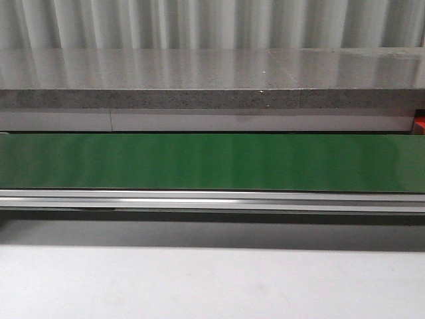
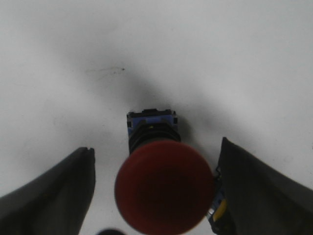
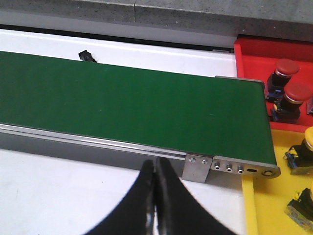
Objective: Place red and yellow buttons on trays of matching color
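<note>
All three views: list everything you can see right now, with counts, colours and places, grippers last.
Belt: one, green, across the front view, bare.
Red tray: one, past the belt's end.
Yellow tray: one, next to the red tray.
Red buttons: three; two in the red tray, one on the white table between the left gripper's fingers.
Yellow buttons: two in the yellow tray; a yellow-and-blue part by the left gripper's finger.
Left gripper: open.
Right gripper: shut, empty.

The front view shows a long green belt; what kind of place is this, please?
Probably a factory-style sorting bench or test cell: a green conveyor belt runs across, a red tray and a yellow tray sit at its end, holding industrial push buttons.
</note>
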Action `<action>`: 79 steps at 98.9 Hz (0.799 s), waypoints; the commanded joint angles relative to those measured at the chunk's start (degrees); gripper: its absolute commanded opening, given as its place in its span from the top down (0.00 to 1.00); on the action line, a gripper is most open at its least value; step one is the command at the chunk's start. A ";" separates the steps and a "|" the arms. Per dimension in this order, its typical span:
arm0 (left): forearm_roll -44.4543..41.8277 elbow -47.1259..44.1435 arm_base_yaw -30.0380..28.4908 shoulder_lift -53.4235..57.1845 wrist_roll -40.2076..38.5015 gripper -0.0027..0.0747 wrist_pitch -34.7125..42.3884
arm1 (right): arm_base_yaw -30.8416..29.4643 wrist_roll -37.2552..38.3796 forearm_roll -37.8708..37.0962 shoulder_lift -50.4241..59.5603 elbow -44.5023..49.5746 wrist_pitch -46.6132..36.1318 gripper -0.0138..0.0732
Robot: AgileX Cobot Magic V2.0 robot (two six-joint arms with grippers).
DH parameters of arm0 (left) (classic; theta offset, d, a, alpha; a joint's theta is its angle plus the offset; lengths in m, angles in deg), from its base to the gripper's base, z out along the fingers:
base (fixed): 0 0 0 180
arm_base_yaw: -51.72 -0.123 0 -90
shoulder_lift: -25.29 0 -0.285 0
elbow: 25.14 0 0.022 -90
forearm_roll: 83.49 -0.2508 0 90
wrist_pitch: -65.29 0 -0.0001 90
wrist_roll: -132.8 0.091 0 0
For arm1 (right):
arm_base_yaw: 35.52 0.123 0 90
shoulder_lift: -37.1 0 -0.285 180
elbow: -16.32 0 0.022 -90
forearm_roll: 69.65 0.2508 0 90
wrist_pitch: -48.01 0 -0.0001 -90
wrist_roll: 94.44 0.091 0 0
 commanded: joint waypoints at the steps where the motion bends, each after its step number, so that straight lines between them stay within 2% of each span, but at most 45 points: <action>1: 0.10 2.10 -0.19 3.00 -0.71 0.37 1.49 | 0.14 -0.35 -0.35 -0.59 -1.41 -4.72 0.92; 10: 0.10 2.10 -0.19 2.93 -0.71 0.44 1.75 | 0.14 -0.35 -0.35 -0.59 -1.41 -4.72 0.92; 32: -1.37 2.35 -0.19 2.93 -0.71 0.70 1.62 | 0.14 -0.35 -0.35 -0.59 -1.41 -4.72 0.92; 41: -1.72 2.35 -0.19 3.17 0.77 0.77 1.32 | 0.14 -0.35 -0.35 -0.59 -1.41 -4.72 0.92; 56: -2.19 2.35 -0.19 5.83 3.42 0.79 0.87 | 0.14 -0.35 -0.35 -0.59 -1.41 -4.72 0.92; 79: -1.92 2.37 0.17 13.98 15.39 0.79 -1.23 | 0.14 -0.35 -0.35 -0.59 -1.41 -4.77 0.92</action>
